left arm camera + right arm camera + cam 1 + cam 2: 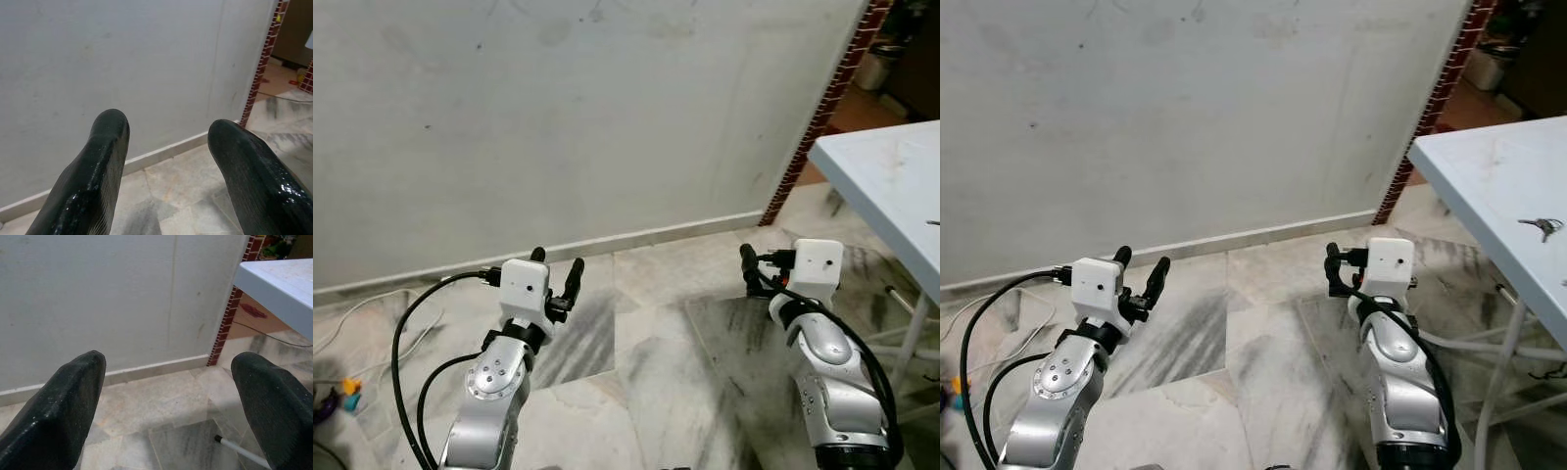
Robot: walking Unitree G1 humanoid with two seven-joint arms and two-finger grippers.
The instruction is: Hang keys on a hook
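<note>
A small bunch of keys (1540, 227) lies on the white table (881, 166) at my right, near its front edge. My left gripper (557, 262) is held out high over the marble floor, pointing at the grey wall; its fingers (105, 147) are open with nothing between them. My right gripper (168, 367) is also raised toward the wall, left of the table and higher than its top. Its fingers (73, 387) stand wide open and empty. Both grippers are well apart from the keys.
A bare grey wall (568, 117) with a skirting board faces me. A brick pillar (822, 108) marks its right end, with a doorway beyond. The table's legs (911, 333) stand close to my right arm. Cables and small toys (347, 392) lie on the floor at left.
</note>
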